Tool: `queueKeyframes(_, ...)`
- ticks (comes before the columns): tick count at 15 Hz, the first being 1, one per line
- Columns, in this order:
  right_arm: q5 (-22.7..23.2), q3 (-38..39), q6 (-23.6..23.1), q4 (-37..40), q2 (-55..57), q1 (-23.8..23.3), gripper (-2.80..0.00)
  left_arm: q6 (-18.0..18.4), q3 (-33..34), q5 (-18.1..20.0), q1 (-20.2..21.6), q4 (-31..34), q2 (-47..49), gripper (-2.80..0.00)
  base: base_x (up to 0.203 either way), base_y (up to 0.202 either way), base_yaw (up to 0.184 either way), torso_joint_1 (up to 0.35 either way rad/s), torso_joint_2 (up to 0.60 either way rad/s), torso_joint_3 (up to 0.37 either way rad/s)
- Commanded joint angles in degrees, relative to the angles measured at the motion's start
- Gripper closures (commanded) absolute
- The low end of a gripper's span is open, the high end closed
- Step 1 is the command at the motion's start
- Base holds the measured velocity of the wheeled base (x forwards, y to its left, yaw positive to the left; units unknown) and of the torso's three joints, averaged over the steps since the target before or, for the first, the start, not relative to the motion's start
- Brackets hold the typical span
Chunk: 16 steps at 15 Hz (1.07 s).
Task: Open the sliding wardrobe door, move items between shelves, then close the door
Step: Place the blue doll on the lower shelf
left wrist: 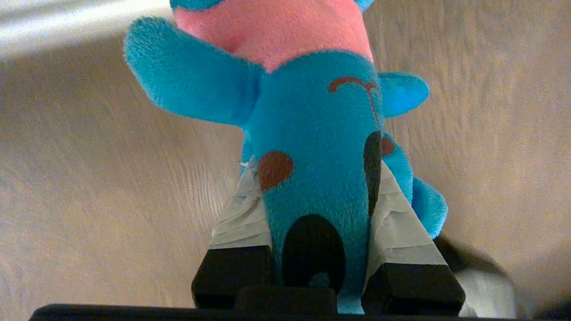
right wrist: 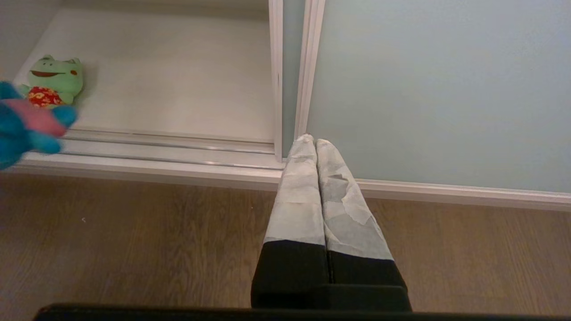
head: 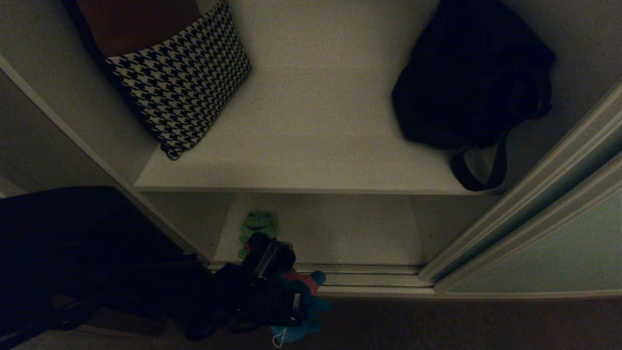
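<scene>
- Left gripper (left wrist: 319, 200) is clamped on the blue plush toy (left wrist: 312, 133), its taped fingers (left wrist: 243, 214) pressing the toy's head from both sides; the pink back points away from the wrist camera, over the wooden floor (left wrist: 89, 178).
- In the head view that gripper (head: 291, 301) sits low and left of centre, just outside the wardrobe, holding the blue plush toy (head: 311, 311) in front of the silvery rails (head: 369, 277).
- Houndstooth cushion (head: 180, 82) leans at the left rear of the upper shelf (head: 311, 146), black and white, with a dark brown object behind it.
- Green frog plush (head: 256, 223) lies at the left end of the lower shelf (head: 340, 228), just behind the gripper; the right wrist view shows its red patterned belly (right wrist: 44, 96) and wide mouth.
- Black strapped bag (head: 471, 73) rests at the right rear of the upper shelf, one strap looping over the front edge.
- Sliding wardrobe door (head: 549, 253) stands pushed to the right, leaving both shelves exposed; its pale grey-green panel (right wrist: 437, 89) has a thin light frame.
- Right gripper (right wrist: 316, 145) hangs near the floor in front of the door, its taped fingers pressed together and holding nothing.
- No brand, label or readable writing shows on any item.
</scene>
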<state>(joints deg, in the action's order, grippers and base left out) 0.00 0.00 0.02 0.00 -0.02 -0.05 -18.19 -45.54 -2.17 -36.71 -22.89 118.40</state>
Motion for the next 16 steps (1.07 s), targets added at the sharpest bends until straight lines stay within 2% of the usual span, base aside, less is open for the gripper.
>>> queueKeyframes(1, 0.0, 0.0, 0.0, 0.0, -0.1, 0.0, 0.00, -0.1, -1.8, -0.6, -0.1, -3.2, 5.3, 0.00, 0.000, 0.000, 0.000, 0.000, 0.00, 0.000)
queueKeyframes(5, 0.0, 0.0, 0.0, 0.0, 0.0, 0.0, 0.00, -0.4, -1.7, -3.4, -0.4, -11.9, 5.9, 0.00, 0.000, 0.000, 0.000, 0.000, 0.00, 0.000)
queueKeyframes(9, 0.0, 0.0, 0.0, 0.0, 0.0, 0.0, 0.00, -3.5, 1.9, -4.5, 0.1, -12.3, 2.2, 0.00, 0.000, 0.000, 0.000, 0.000, 0.00, 0.000)
queueKeyframes(11, 0.0, 0.0, 0.0, 0.0, 0.0, 0.0, 0.00, -4.1, 3.4, -9.6, 0.4, -12.4, 0.8, 0.00, 0.000, 0.000, 0.000, 0.000, 0.00, 0.000)
queueKeyframes(14, 0.0, 0.0, 0.0, 0.0, -0.1, 0.0, 0.00, -6.5, 5.7, -10.8, 0.8, -11.8, -1.8, 0.00, 0.000, 0.000, 0.000, 0.000, 0.00, 0.000)
queueKeyframes(16, 0.0, 0.0, 0.0, 0.0, 0.0, 0.0, 0.00, -6.6, 6.8, -13.1, 1.2, -12.1, -3.7, 0.00, 0.000, 0.000, 0.000, 0.000, 0.00, 0.000)
